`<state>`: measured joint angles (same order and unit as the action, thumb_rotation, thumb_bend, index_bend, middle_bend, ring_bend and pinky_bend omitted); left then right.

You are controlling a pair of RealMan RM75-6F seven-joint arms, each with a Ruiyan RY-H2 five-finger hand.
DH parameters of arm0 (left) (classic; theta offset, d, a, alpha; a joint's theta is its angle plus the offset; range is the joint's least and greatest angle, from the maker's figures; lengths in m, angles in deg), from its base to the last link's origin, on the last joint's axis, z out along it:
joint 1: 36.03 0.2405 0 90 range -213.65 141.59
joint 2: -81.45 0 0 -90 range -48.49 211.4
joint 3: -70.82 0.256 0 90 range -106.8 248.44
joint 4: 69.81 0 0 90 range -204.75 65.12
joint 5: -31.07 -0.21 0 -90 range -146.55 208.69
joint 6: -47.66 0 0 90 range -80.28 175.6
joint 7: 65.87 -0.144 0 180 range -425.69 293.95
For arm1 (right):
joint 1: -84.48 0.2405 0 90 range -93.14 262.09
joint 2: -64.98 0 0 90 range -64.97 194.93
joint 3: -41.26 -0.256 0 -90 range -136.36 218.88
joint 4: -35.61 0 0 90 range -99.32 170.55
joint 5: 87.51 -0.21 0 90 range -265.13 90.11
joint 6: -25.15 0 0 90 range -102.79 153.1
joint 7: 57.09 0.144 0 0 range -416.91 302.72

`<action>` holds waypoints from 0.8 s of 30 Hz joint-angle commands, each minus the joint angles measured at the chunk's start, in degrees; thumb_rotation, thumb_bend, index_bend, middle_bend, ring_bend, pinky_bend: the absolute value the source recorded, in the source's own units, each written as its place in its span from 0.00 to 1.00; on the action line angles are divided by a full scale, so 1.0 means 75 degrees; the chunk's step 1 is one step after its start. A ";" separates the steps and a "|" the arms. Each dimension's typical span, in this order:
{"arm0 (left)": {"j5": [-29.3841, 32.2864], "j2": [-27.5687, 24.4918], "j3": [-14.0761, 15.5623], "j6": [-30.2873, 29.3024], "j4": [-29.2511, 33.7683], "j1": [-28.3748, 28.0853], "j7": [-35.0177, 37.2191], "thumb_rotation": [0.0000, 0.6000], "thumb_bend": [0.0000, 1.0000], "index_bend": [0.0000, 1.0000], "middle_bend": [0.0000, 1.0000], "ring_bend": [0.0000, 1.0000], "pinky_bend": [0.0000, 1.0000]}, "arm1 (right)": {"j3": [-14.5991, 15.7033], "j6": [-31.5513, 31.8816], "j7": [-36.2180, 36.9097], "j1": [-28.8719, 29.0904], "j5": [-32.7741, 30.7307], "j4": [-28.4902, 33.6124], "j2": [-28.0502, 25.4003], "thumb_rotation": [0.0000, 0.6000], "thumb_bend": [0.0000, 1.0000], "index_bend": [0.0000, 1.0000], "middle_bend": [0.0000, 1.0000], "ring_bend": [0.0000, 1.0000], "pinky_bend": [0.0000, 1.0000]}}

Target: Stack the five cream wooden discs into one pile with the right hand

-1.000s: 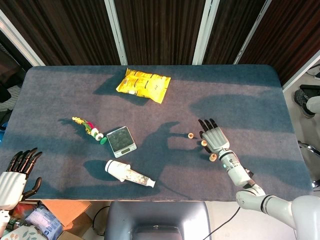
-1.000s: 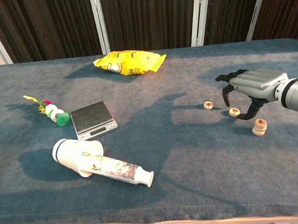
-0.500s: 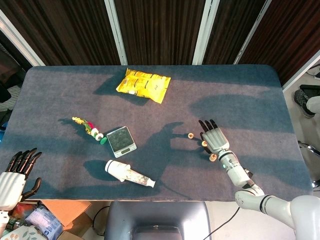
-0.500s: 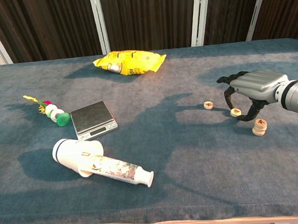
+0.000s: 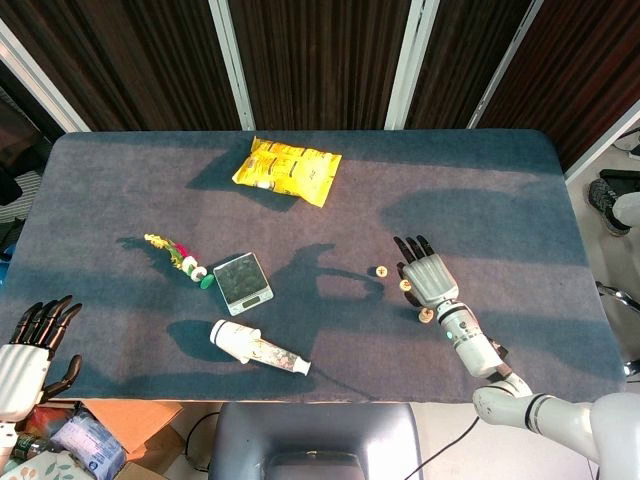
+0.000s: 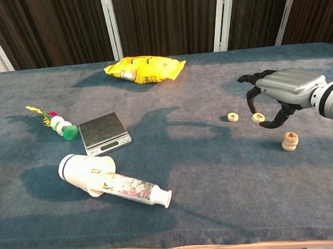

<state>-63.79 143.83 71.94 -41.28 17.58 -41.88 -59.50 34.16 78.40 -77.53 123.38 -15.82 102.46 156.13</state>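
Pinching one cream disc [image 6: 258, 117] between its fingers [image 6: 249, 100], the right hand [image 6: 282, 91] held it just above the desk [image 6: 213, 172], between a lone disc [image 6: 232, 116] and the short pile [image 6: 290, 141]. The left hand [image 5: 30, 345] hung over the desk's front left corner, fingers released and empty.

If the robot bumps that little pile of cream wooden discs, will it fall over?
Probably, yes. The pile of cream wooden discs looks taller than it is wide, so a sideways nudge could topple it. The discs seem small and likely light, so they would slide easily. A fallen disc landing on edge might roll across the blue-grey cloth table.
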 commanded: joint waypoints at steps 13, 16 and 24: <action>-0.0010 -0.0001 0.0021 0.0046 0.0050 -0.0008 -0.0017 1.00 0.50 0.00 0.00 0.00 0.00 | 0.0909 0.0877 0.0972 -0.0949 0.1200 0.1589 -0.1584 1.00 0.49 0.69 0.08 0.00 0.00; -0.0023 0.0002 0.0017 0.0051 0.0052 -0.0021 -0.0001 1.00 0.50 0.00 0.00 0.00 0.00 | 0.0936 0.0887 0.0819 -0.1003 0.1199 0.1350 -0.1508 1.00 0.49 0.69 0.08 0.00 0.00; -0.0005 0.0019 0.0017 0.0106 0.0069 -0.0044 -0.0053 1.00 0.50 0.00 0.00 0.00 0.00 | 0.0856 0.0759 0.0744 -0.1022 0.1103 0.1049 -0.1283 1.00 0.49 0.68 0.08 0.00 0.00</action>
<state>-63.82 143.98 72.07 -40.47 18.10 -42.21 -59.90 40.68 84.33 -71.94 115.71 -7.39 110.43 146.39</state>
